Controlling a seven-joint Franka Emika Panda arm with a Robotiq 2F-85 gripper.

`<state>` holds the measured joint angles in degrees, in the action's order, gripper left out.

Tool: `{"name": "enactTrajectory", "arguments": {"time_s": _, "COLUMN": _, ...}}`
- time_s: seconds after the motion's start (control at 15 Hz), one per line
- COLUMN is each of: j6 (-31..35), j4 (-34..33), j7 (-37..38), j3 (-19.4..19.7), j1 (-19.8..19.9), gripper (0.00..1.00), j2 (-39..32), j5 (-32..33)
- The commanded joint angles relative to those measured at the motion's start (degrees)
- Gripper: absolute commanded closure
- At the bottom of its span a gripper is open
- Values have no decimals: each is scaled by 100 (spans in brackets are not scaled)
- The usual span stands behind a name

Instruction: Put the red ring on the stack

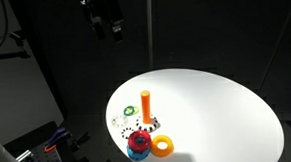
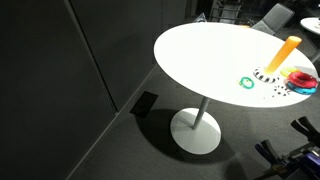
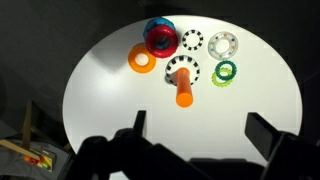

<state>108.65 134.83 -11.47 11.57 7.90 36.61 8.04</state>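
Wrist view, left to right: round white table (image 3: 100, 95) lit against a dark room. Smooth orange ring (image 3: 141, 59) lay flat at the left of the group. Just beside it, the red ring (image 3: 160, 39), bumpy-rimmed, sat on top of a blue ring (image 3: 156, 22), whose edge showed around it. Next came a small black-and-white ring (image 3: 193, 41), flat on the table. The stack (image 3: 184, 90), an orange peg on a black-and-white patterned base, stood near the red ring but apart from it. A white ring (image 3: 221, 44) and a green ring (image 3: 225, 71) lay further right. End effector (image 3: 197, 125) was open, its two fingers (image 3: 138, 124) spread wide with nothing between them, well apart from all the rings. In an exterior view the end effector (image 1: 107, 23) hung high above the table (image 1: 227, 107), with the green ring (image 1: 128, 111) left of the stack (image 1: 146, 104) and the red ring (image 1: 139, 139) near the front rim beside the orange ring (image 1: 163, 144). In an exterior view the stack (image 2: 285, 52) leaned in perspective, red ring (image 2: 303, 77) at the far right.
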Motion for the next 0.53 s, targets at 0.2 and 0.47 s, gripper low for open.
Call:
{"name": "enactTrajectory", "arguments": {"time_s": 0.2, "j6": 24, "j4": -80, "j7": 133, "j3": -127, "j1": -44, "gripper": 0, "j2": -181, "j5": -11}}
{"name": "enactTrajectory", "arguments": {"time_s": 0.47, "j6": 62, "j4": -288, "j7": 267, "j3": -374, "j1": -254, "gripper": 0, "j2": -708, "j5": -84}}
